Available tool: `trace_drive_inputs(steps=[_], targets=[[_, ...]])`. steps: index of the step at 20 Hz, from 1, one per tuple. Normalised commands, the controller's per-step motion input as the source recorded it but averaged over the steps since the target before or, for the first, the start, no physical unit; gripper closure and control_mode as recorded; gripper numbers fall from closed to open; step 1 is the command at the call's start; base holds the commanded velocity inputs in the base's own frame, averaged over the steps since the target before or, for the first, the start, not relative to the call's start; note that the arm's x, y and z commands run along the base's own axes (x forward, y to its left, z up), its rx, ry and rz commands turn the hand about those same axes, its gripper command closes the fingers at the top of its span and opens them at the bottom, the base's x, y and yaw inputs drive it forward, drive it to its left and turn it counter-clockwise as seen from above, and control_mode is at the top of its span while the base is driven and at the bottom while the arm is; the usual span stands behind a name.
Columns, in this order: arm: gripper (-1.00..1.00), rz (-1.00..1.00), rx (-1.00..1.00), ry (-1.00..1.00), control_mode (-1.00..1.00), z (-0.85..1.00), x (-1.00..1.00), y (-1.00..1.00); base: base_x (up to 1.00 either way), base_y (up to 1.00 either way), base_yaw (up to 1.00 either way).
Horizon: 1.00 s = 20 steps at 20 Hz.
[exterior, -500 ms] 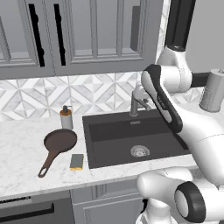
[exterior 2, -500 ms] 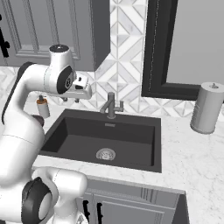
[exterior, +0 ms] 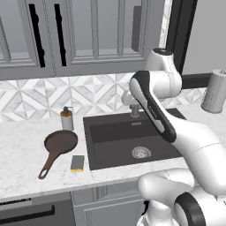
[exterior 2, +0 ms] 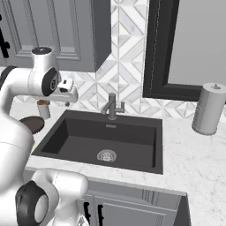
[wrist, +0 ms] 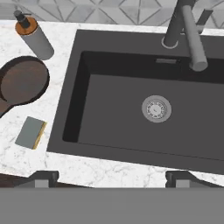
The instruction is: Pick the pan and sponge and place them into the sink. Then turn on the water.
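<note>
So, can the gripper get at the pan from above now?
Probably yes: the gripper is open, and the pan lies uncovered on the counter, apart from the sponge and soap bottle.

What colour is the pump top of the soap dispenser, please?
Orange-brown, on the small grey cylindrical soap dispenser; the hand view shows it best.

The white arm [exterior: 154, 101] is raised and bent, pincer [wrist: 109, 177] spread wide, holding nothing.

Grey panelled cabinets [exterior: 88, 35] hang above a geometric tiled backsplash [exterior: 39, 95] and white marble counter [exterior: 17, 150].
</note>
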Motion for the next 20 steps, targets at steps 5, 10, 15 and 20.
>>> trace_drive_inputs(steps=[5,10,15,20], targets=[[-1.00,-0.02,0.00,0.04,-1.00,-0.26,-0.42,0.65,0.00,0.00,0.00],[-1.00,-0.04,0.00,0.03,-1.00,-0.35,-0.49,0.56,0.00,0.00,0.00],[-1.00,-0.05,-0.01,0.14,-1.00,-0.46,-0.23,0.56,0.00,0.00,0.00],[-1.00,-0.12,-0.01,0.13,-1.00,-0.42,-0.01,0.68,0.00,0.00,0.00]])
